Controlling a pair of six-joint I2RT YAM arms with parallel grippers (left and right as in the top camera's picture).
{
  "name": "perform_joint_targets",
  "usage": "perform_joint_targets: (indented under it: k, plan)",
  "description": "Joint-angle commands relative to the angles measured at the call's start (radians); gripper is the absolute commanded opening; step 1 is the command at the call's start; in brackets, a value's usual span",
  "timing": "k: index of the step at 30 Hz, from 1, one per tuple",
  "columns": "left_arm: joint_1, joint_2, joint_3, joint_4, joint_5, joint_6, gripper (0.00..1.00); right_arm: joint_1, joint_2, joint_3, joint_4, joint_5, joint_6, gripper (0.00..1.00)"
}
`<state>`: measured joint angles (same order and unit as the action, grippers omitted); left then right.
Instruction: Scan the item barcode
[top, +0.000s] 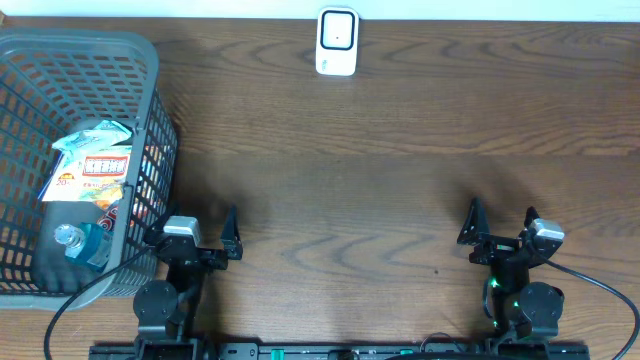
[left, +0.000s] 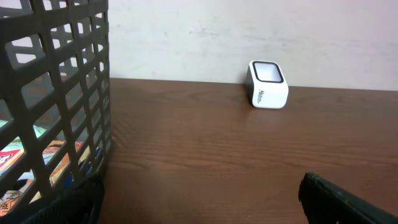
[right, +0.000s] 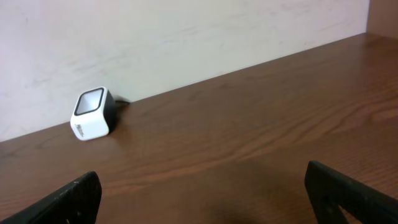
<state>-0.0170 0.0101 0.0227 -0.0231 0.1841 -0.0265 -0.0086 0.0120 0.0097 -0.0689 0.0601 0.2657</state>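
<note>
Idle — left gripper and right gripper wide open, holding nothing.
Could snag the basket mesh reaching for the packet, or miss the scanner.

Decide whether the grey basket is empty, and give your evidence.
Not empty: the grey basket holds a printed packet and a plastic bottle, seen from overhead.

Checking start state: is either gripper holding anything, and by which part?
Nothing held. Left gripper and right gripper are both open and empty. The items lie in the basket.
</note>
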Motion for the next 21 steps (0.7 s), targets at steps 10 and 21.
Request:
perform_joint_targets:
  k: [10,21]
  plan:
    - [-0.003,0.0,-0.019,-0.032,0.006,-0.008,1.0,0.015,-0.005,-0.004,0.001,0.009,-0.013,0.99]
    - [-0.003,0.0,-0.019,-0.01,0.006,-0.008,1.0,0.015,-0.005,-0.004,0.001,0.009,-0.013,0.99]
